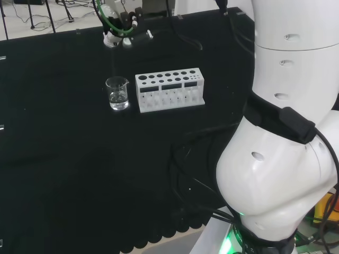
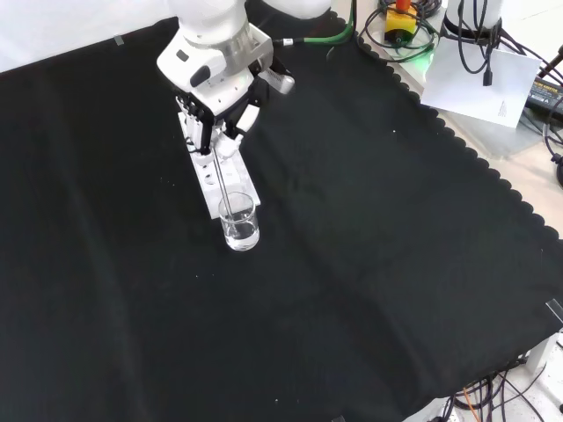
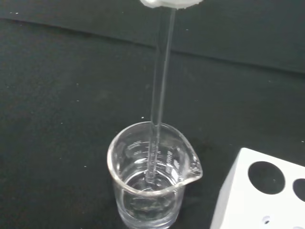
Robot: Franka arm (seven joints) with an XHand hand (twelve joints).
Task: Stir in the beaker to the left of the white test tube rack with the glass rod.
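Black cloth is covering the counter point(image 2: 369, 264). In the front view the hand point(image 2: 220, 105) is hanging over the white rack point(image 1: 169, 91), fingers point(image 2: 230, 134) pinching the glass rod point(image 3: 159, 90) at its top. Thin, stiff, slippery and breakable, the rod is dipping into the clear beaker point(image 3: 150, 183) left of the rack in the head view.

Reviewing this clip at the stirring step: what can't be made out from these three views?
- Grip on the glass rod: in the wrist view the rod's top runs under a blurred white part of the robot hand; in the front view the dark fingers hide the contact.
- Rod in the head view: too thin to follow down to the beaker.
- White test tube rack: front view, mostly behind the hand; wrist view, cut off by the edge.
- Whether the rod tip touches the beaker's bottom: unclear.
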